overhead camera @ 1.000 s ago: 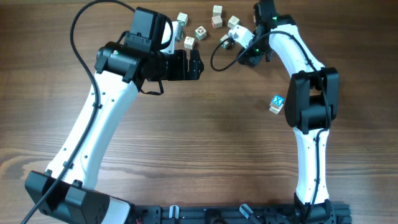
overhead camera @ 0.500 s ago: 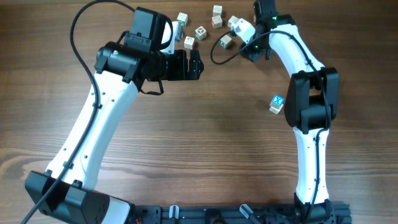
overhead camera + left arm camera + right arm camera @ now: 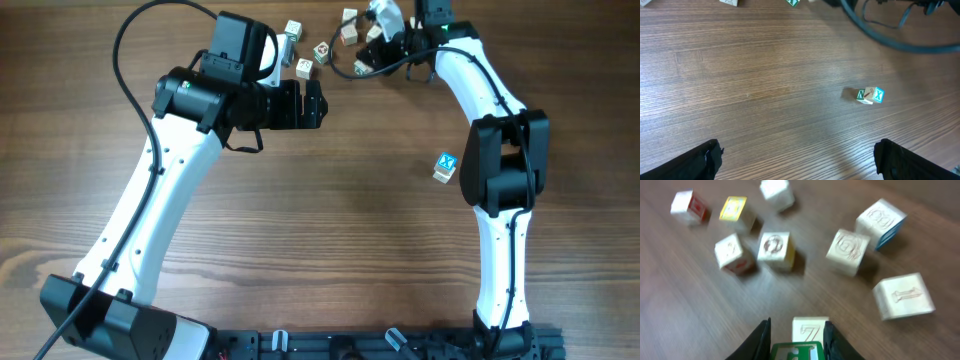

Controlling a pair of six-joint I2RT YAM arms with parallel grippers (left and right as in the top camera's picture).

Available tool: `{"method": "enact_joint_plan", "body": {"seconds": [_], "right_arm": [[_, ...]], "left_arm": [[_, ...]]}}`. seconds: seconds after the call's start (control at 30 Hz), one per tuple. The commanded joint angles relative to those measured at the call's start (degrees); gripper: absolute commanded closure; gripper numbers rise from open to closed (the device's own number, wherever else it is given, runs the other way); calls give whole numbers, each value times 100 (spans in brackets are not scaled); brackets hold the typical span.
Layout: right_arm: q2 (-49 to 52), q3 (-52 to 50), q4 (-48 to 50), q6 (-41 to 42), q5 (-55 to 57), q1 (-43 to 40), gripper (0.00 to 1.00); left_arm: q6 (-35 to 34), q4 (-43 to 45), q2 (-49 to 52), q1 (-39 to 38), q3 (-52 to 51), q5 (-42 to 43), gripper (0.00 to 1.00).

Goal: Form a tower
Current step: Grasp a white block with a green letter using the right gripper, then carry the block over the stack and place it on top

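Observation:
A tower of two cubes stands at the right; every other cube I see lies singly. My right gripper (image 3: 797,326) (image 3: 372,52) is shut on a green-marked wooden cube (image 3: 796,351), held above the table at the far side. Just beyond the fingers a pale cube printed with a 7 (image 3: 810,329) lies on the wood. A blue-marked cube (image 3: 446,166) (image 3: 870,95) sits on another cube to the right, beside the right arm. My left gripper (image 3: 800,165) (image 3: 312,103) hangs wide open over bare wood with nothing between its fingers.
Several loose cubes lie scattered ahead of the right gripper: a red-marked one (image 3: 688,206), a yellow one (image 3: 735,211), a blue-sided one (image 3: 879,221) and one printed with a 1 (image 3: 903,296). A black cable (image 3: 890,37) loops from the right arm.
My right gripper has closed on the green-marked cube and moved with it toward the far edge of the table. The left arm has not moved.

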Motion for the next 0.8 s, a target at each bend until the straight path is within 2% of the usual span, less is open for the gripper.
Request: {"method": "enact_joint_plan", "body": {"seconds": [0.0, 0.13, 0.3, 0.53, 0.67, 0.77], "right_arm": [[-402, -4, 210, 872, -129, -15, 82], [-1137, -4, -205, 846, -127, -37, 82], [-2852, -4, -1252, 841, -59, -245, 82], [-4990, -4, -2935, 629, 1099, -450, 84], [-6118, -7, -3790, 551, 1453, -450, 90], [-6524, -48, -4271, 590, 1473, -450, 93]], "left_arm": [[-26, -2, 15, -20, -17, 83, 0], [-26, 0, 15, -20, -17, 83, 0], [-26, -2, 15, -20, -17, 83, 0], [-28, -2, 15, -20, -17, 83, 0], [-26, 0, 15, -20, -17, 83, 0], [-28, -2, 15, -20, -17, 83, 0]]}}
